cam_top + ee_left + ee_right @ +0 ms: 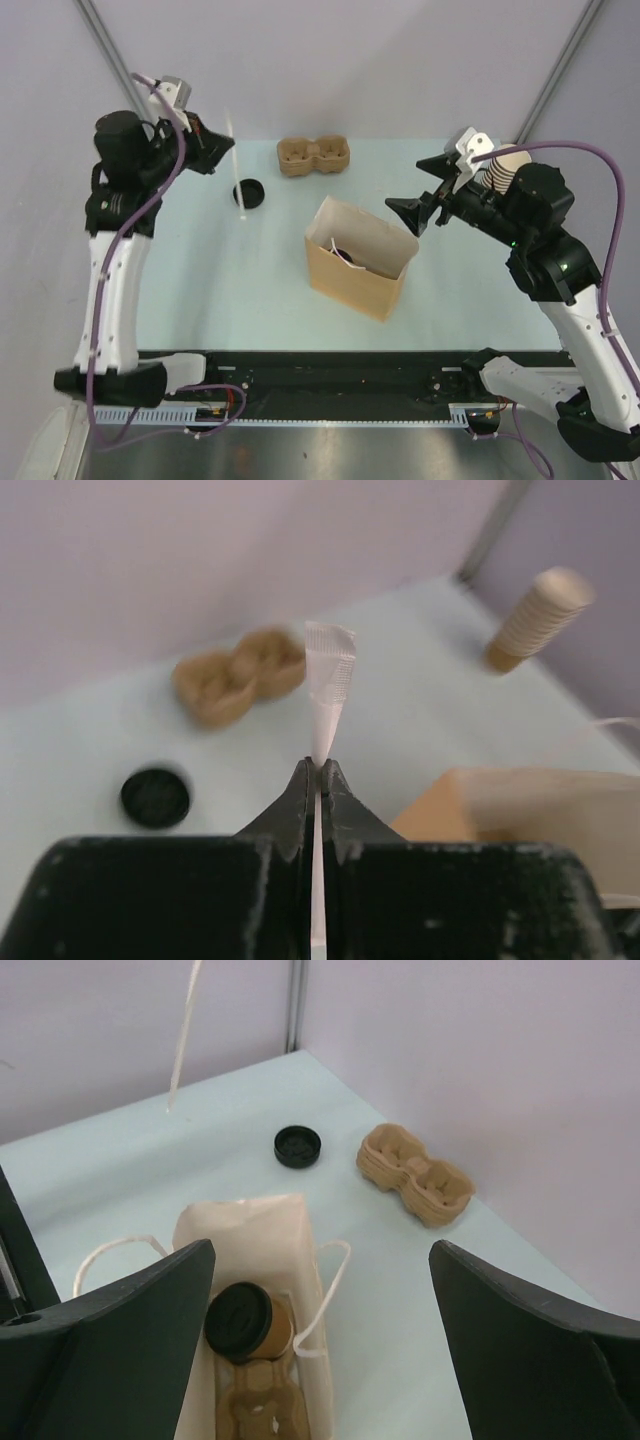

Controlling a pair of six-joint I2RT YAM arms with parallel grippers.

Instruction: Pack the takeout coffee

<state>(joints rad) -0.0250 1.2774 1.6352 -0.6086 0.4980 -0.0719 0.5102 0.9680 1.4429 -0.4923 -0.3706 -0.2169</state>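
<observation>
The takeout coffee, a tan paper cup with a black lid (245, 1322), stands inside the open paper bag (250, 1225), seated in a pulp tray (262, 1405). From above only a dark patch of the coffee (345, 255) shows in the bag (358, 280). My right gripper (320, 1260) hangs open above the bag's right end, holding nothing; it is also in the top view (415, 190). My left gripper (320, 768) is shut on a thin white paper-wrapped straw (328, 680), held upright at the far left (235, 160).
A loose black lid (249, 192) lies on the table under the straw. Brown pulp trays (313, 156) sit at the back. A stack of paper cups (535, 620) stands at the back right, behind my right arm.
</observation>
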